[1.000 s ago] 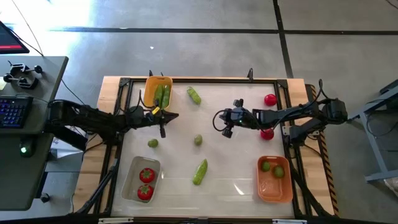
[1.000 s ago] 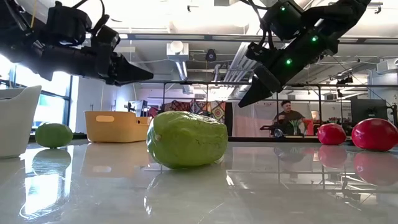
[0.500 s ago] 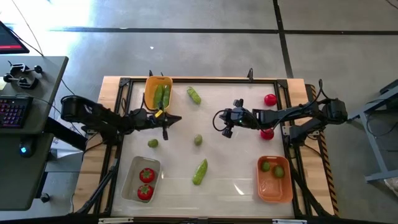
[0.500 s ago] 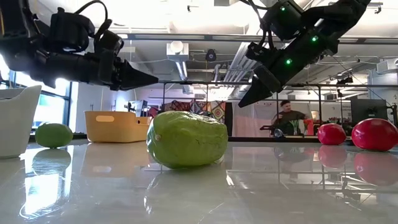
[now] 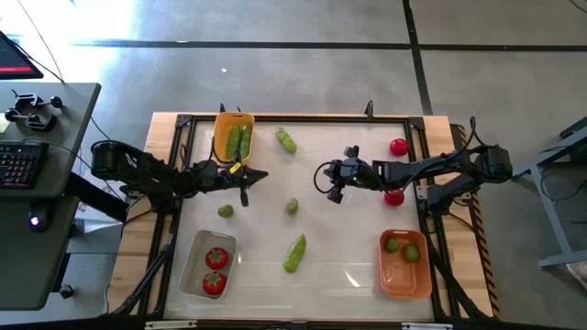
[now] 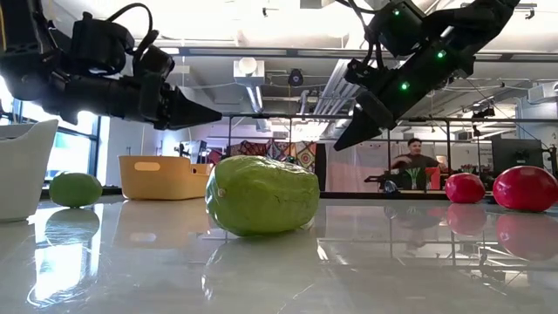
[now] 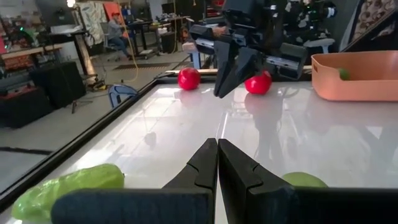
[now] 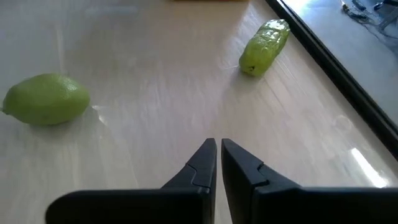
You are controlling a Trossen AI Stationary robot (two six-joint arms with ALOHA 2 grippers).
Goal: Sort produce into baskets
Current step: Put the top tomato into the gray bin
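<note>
Only the left gripper [image 5: 263, 173] has crept inward, both grippers closed and empty — right gripper [image 5: 322, 173] idle mid-table — while two cucumbers [image 5: 238, 139], two tomatoes [image 5: 215, 270] and two limes [image 5: 401, 247] sit binned, and six pieces lie loose.

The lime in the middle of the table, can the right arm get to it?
Probably yes. The lime lies alone on bare table, and the shut right gripper hovers close by with nothing between them.

desk with keyboard [image 5: 20, 162], seated person [image 6: 415, 160]

Light: bright, even, overhead | Glare: you see ceiling lights mirrored on the glossy table [image 6: 366, 262] | Window [image 6: 52, 118] blown out | Blur: nearest cucumber [image 6: 261, 195] slightly soft | Shadows: faint
</note>
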